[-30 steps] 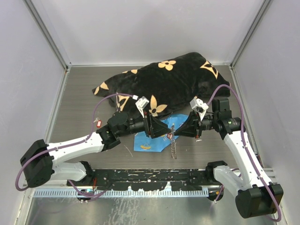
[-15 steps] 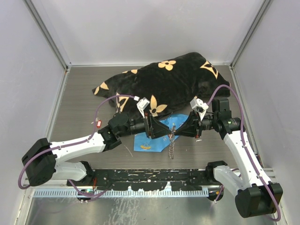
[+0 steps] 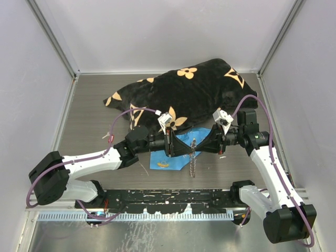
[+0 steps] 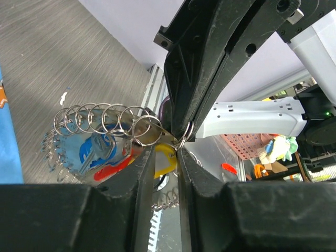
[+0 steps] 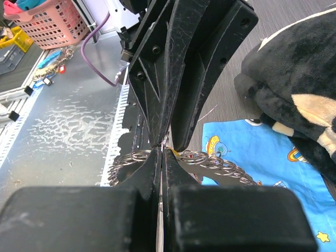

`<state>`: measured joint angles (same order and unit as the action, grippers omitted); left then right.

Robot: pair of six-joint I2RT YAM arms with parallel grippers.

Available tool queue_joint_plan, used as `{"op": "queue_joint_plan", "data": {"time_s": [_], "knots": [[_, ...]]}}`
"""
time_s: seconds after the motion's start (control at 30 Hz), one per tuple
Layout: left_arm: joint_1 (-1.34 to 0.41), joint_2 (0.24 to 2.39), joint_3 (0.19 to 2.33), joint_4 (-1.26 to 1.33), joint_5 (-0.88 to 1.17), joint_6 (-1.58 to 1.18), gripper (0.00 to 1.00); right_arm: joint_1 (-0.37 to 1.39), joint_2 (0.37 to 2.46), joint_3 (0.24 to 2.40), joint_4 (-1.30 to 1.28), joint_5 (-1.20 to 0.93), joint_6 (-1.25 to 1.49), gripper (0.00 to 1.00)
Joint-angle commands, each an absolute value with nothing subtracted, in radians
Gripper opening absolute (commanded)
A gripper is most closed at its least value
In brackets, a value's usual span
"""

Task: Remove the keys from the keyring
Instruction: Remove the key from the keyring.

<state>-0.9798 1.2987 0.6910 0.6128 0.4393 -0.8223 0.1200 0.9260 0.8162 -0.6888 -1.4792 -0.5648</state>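
The keyring (image 3: 193, 160), a chain of small silver rings, hangs between my two grippers above the blue cloth (image 3: 167, 156). My right gripper (image 3: 201, 145) is shut on one ring (image 5: 161, 151), and the chain (image 5: 223, 164) trails to both sides. My left gripper (image 3: 184, 147) faces it tip to tip. In the left wrist view its jaws (image 4: 165, 150) stand a narrow gap apart, with a yellow key head (image 4: 167, 156) between the tips. Blue and red keys (image 4: 100, 153) hang under the ring chain (image 4: 105, 118).
A black plush blanket with tan flowers (image 3: 184, 89) lies behind the grippers. A black slotted rail (image 3: 168, 199) runs along the near edge. Grey walls close the left, right and back sides.
My left gripper has moved only a little, and its jaws have narrowed. The right gripper has stayed shut and in place.
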Motion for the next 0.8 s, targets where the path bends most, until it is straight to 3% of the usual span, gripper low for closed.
{"op": "queue_joint_plan", "data": {"time_s": [0.0, 0.17, 0.77], "knots": [[-0.980, 1.299, 0.726, 0.662, 0.469, -0.816, 0.22, 0.113, 0.928, 0.818, -0.649, -1.529, -0.545, 0.01], [-0.979, 1.293, 0.727, 0.660, 0.469, -0.817, 0.16, 0.113, 0.927, 0.817, -0.647, -1.530, -0.542, 0.01], [-0.980, 1.245, 0.720, 0.677, 0.450, -0.816, 0.23, 0.109, 0.925, 0.815, -0.644, -1.531, -0.537, 0.01]]}}
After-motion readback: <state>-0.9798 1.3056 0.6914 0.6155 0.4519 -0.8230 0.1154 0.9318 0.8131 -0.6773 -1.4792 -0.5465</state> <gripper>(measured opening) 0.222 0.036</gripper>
